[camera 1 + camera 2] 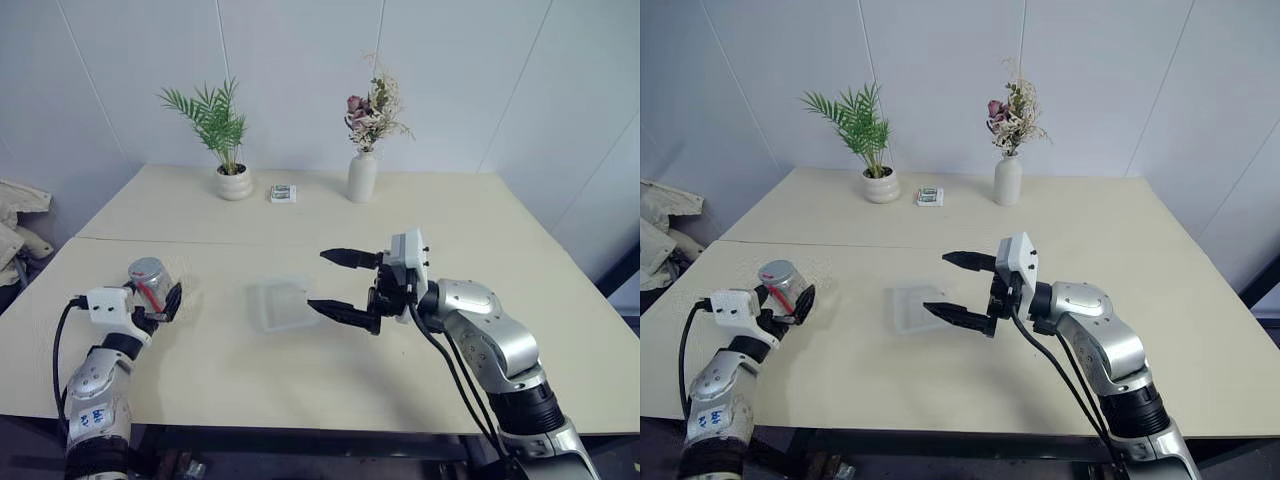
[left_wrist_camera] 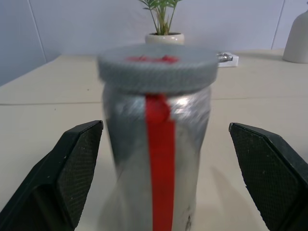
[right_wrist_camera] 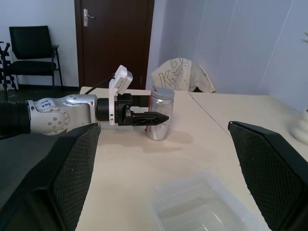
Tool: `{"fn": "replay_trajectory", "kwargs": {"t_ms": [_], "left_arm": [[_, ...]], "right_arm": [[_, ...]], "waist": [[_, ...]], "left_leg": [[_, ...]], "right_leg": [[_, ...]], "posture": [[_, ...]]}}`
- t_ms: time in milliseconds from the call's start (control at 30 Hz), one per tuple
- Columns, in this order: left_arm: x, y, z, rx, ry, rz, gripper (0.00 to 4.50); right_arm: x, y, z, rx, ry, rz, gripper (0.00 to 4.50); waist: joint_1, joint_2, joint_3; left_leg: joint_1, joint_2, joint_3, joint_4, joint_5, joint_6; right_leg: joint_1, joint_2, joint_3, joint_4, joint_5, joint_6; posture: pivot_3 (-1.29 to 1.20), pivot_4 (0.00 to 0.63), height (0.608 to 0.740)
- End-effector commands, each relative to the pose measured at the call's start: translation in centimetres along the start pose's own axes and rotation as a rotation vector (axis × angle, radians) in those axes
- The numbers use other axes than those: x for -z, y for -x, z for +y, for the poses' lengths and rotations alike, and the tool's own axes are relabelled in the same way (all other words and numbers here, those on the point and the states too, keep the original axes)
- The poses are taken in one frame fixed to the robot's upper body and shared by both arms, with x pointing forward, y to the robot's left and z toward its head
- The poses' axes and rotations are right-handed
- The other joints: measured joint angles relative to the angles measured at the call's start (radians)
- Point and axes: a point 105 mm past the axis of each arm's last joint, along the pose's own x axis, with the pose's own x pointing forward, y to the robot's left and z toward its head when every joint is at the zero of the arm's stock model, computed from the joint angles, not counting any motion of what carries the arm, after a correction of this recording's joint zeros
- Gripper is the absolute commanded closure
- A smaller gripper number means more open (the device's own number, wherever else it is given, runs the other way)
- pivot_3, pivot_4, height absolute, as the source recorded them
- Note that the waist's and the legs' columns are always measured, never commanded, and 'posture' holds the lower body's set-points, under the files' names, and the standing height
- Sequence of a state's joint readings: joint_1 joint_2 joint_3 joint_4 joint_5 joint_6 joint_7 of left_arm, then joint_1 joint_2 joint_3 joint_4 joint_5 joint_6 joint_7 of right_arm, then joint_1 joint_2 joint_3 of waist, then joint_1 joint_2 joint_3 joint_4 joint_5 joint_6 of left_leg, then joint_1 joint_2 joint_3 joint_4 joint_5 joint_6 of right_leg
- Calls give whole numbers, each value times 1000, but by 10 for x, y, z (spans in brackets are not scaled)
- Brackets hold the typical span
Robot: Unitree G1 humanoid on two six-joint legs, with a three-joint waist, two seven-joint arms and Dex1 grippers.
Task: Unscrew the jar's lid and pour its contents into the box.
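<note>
The jar stands upright near the table's left front edge. It is silver, with a red stripe down its side and a grey lid screwed on top. Its contents cannot be made out. My left gripper is open, one finger on each side of the jar with a gap to it. The box, a shallow clear tray, lies at the table's middle. My right gripper hovers open and empty over the box's right edge, pointing left toward the jar.
A potted plant, a small patterned item and a white flower vase line the far side of the table. A jacket lies off the table's left edge.
</note>
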State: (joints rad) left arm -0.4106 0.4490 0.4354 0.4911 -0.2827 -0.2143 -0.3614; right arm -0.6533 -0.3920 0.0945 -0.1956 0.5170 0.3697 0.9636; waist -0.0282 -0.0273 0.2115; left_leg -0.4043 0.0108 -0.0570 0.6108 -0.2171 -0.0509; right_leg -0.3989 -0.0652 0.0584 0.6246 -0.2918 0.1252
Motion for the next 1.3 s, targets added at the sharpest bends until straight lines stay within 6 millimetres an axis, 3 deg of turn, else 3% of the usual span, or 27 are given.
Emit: {"fn": "replay_trajectory", "kwargs": {"t_ms": [33,367,467,667,800,1033,1167,1300], "left_arm": [[-9,-5,6,-24,-44,-39,31],[-7,-12,7,-49,-54,-32,31],[-7,-12,9,-54,-62,-32,648],[-8,-14,8,-49,-57,-36,2495],[-20,-20,-6,15,-12,-84,2500],[-74,-17,-82,505,95,-202,2500],[-84,1,-134,851,119,-134,2500],[-82,8,-160,989,105,-89,2500]], "right_arm": [[-14,3,-1,28,34,-35,0],[-17,4,-4,50,31,-35,0],[-17,5,-3,57,27,-38,0],[-16,5,-3,63,19,-39,0],[-13,6,-3,71,7,-31,0],[-13,1,-8,138,15,-15,0],[-16,-17,-4,161,-6,33,0],[-14,-32,-1,188,-38,87,0]], "waist": [[0,0,0],[0,0,0],[0,0,0],[1,0,0],[1,0,0],[1,0,0],[-6,1,1],[-4,1,1]], "left_leg": [[0,0,0,0,0,0],[0,2,0,0,0,-1],[0,2,0,0,0,-1],[0,2,0,0,-1,-1],[0,2,0,0,-1,-1],[-1,2,0,-1,-1,-2],[0,3,1,-2,-1,-2],[-1,4,1,-3,-1,-3]], "right_leg": [[0,0,0,0,0,0],[0,2,0,0,0,-1],[0,2,0,0,0,-1],[0,2,0,0,0,-1],[0,2,0,0,0,-1],[0,2,0,-2,0,-1],[-1,2,1,-2,-1,-2],[-4,4,1,2,-3,-6]], "posture": [[0,150,740],[0,150,740],[0,150,740],[0,150,740],[0,150,740],[0,150,740],[0,150,740],[0,150,740]]}}
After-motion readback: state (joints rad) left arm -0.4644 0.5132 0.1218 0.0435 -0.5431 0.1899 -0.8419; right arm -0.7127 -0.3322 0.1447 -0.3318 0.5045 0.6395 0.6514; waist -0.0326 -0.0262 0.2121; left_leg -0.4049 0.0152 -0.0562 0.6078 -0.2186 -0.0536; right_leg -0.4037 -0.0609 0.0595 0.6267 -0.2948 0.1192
